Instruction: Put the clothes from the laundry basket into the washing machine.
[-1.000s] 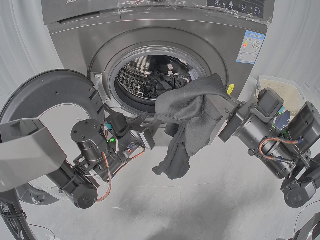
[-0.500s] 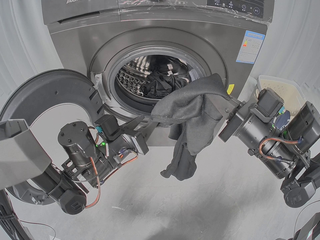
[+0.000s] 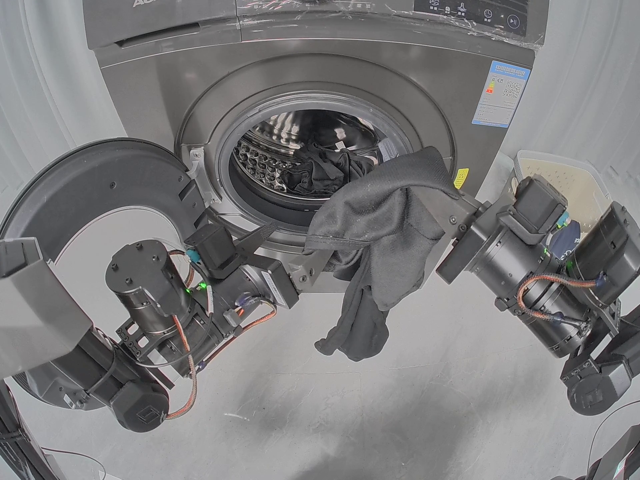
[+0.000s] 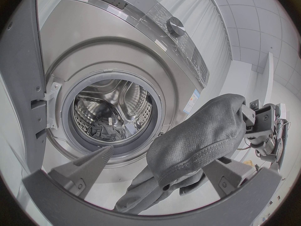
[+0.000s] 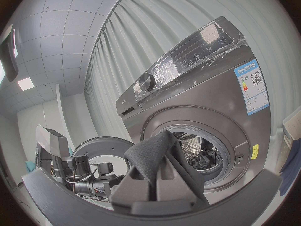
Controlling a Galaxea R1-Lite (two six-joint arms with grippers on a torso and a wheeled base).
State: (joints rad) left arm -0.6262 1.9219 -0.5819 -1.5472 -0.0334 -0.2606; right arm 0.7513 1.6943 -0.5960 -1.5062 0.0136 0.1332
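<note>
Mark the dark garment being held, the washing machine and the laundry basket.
dark grey knitted garment (image 3: pixel 390 231), head view, its draped middle.
grey metal washing machine (image 3: pixel 167 95), head view, front panel beside drum opening.
pale plastic laundry basket (image 3: pixel 573 185), head view, perforated inner wall.

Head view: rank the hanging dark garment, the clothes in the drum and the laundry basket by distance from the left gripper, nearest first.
1. dark garment: hanging right beside the left gripper, on its right.
2. clothes in the drum: beyond the gripper, inside the washing machine opening.
3. laundry basket: farthest, on the robot's right, beside the machine.
</note>
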